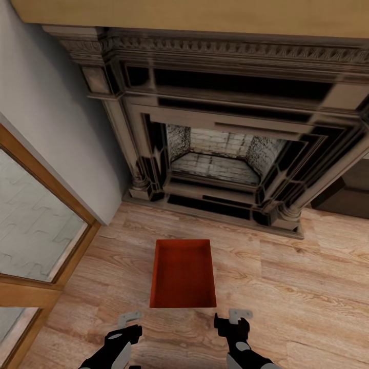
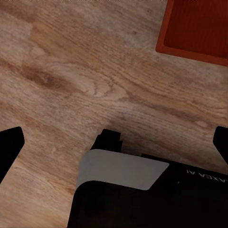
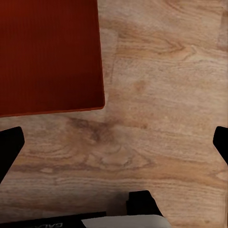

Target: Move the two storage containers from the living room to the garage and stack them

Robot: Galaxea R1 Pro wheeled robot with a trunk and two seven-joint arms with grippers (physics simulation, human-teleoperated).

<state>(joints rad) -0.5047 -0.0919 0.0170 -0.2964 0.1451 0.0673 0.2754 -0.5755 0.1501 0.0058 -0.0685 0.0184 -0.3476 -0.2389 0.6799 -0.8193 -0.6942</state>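
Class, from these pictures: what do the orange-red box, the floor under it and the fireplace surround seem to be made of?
Storage container: probably matte plastic; uniform orange-red, thin straight walls, no grain.
Floor: light wood planks; knots and grain show, low sheen.
Fireplace surround: dark carved stone or painted wood, unclear; glossy patches, ornate moulding.

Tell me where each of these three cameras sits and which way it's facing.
Head view: on the head, looking down at the storage container, fireplace, both tools.
Left wrist view: on the left arm, facing the wood floor; dark fingertips at the edges.
Right wrist view: on the right arm, facing the floor.
All share the container.
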